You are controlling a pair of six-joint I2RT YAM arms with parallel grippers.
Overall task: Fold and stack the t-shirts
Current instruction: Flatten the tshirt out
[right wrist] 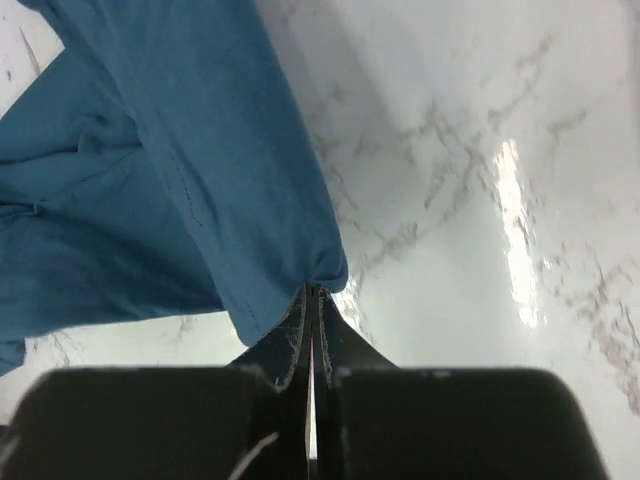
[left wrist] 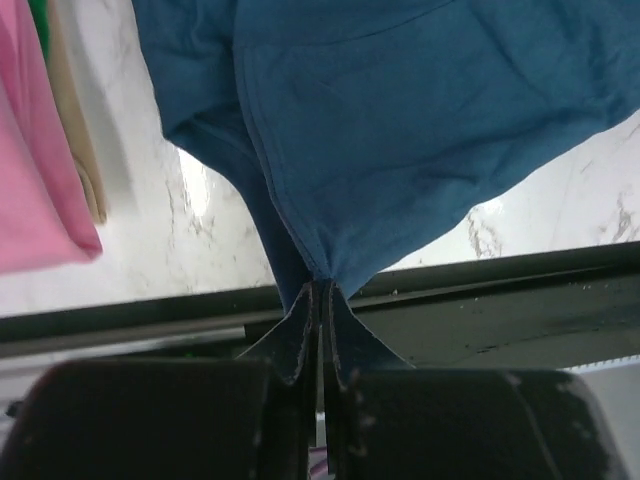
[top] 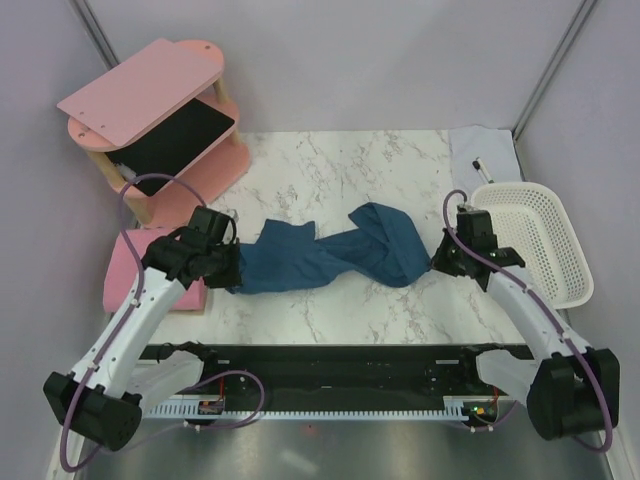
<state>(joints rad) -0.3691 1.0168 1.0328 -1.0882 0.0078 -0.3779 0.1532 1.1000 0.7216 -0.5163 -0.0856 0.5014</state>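
Observation:
The dark teal-blue t-shirt is stretched in a twisted band across the middle of the marble table between my two grippers. My left gripper is shut on its left end; in the left wrist view the cloth runs into the pinched tips. My right gripper is shut on its right end; in the right wrist view the cloth bunches at the tips. The pink t-shirt lies folded at the table's left edge, partly under my left arm, and shows in the left wrist view.
A rigid pink wooden shelf stands at the back left. A white plastic basket sits at the right edge. A small white cloth with a pen lies at the back right. A black rail runs along the near edge.

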